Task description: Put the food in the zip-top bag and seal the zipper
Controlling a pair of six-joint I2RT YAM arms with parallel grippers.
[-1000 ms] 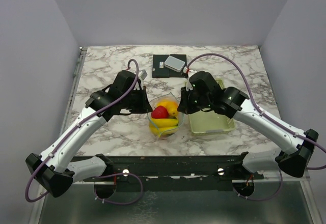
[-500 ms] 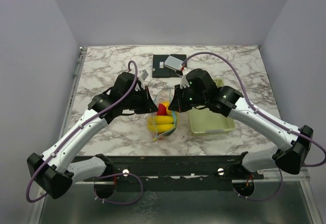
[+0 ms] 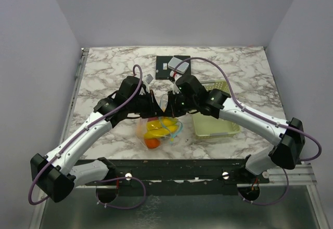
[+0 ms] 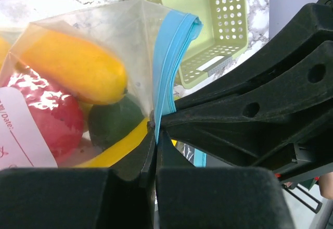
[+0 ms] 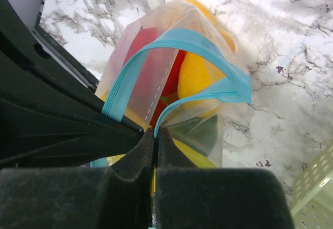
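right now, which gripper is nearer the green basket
Right. The right gripper pinches the zipper on the basket's side; the left gripper pinches it just farther off.

The basket (image 3: 216,127) blocks the zip-top bag (image 3: 156,127) rightward; table (image 3: 104,67) open leftward.

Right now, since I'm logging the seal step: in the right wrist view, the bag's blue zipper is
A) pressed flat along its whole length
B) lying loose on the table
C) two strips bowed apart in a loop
C: the two strips of the zipper arc apart over the food, with the right gripper shut on its near end.
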